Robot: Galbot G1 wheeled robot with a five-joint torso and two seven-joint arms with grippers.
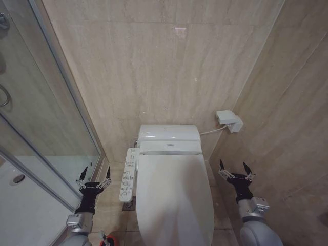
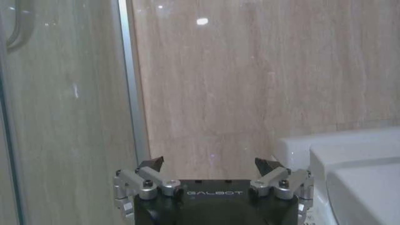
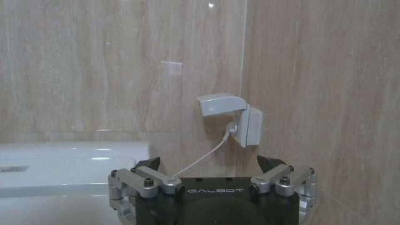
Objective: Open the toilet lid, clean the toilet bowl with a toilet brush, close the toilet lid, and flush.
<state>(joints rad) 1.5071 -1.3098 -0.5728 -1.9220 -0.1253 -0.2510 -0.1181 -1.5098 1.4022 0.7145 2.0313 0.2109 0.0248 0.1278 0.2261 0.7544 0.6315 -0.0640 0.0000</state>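
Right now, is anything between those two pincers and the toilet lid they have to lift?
Only the button panel, on the left. The closed lid lies bare, the left pincer open beside the button panel, the right pincer open on the other side, both apart from it.

Toilet lid [image 1: 174,197]: down, centre of the scene, against the far wall. Button panel [image 1: 128,174]: touching its left side. Shower door [image 1: 46,133]: far left. Wall socket [image 1: 229,121]: right of the tank, on the right wall. Left gripper [image 1: 94,174]: left of the panel, fingers spread. Right gripper [image 1: 234,168]: right of the lid, fingers spread.
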